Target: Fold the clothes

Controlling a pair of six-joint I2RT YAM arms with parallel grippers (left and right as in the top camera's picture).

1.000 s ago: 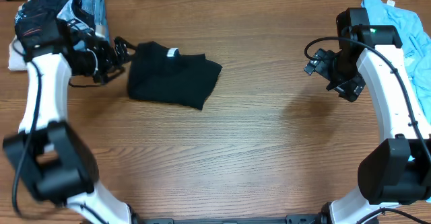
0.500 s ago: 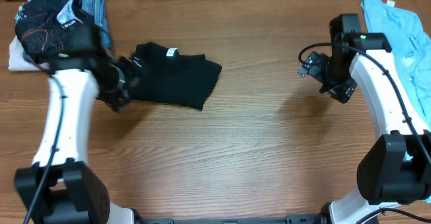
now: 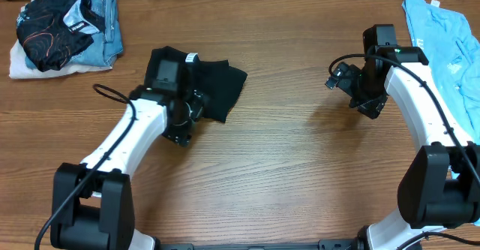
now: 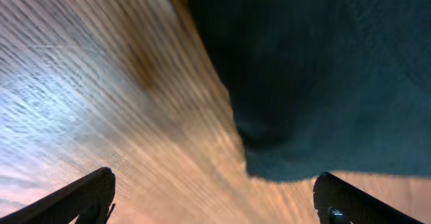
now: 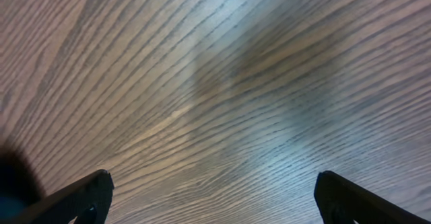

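Note:
The black T-shirt (image 3: 214,85) lies folded on the wooden table at the back left of centre, its white neck label (image 3: 193,57) at the far edge. My left gripper (image 3: 182,128) is open and empty at the shirt's front-left edge, and the arm covers the shirt's left part. In the left wrist view the black fabric (image 4: 323,69) fills the upper right, and the gripper (image 4: 212,178) has its jaws wide apart over bare wood. My right gripper (image 3: 339,77) is open and empty above bare table at the right, also in its wrist view (image 5: 212,178).
A pile of clothes (image 3: 60,25) with jeans, a black-and-red garment and a white piece sits at the back left corner. A light blue garment (image 3: 442,32) lies at the back right edge.
My left arm has swung from beside the back-left pile, right and forward, to the shirt's front-left edge. My right gripper has shifted slightly left. The shirt has not moved.

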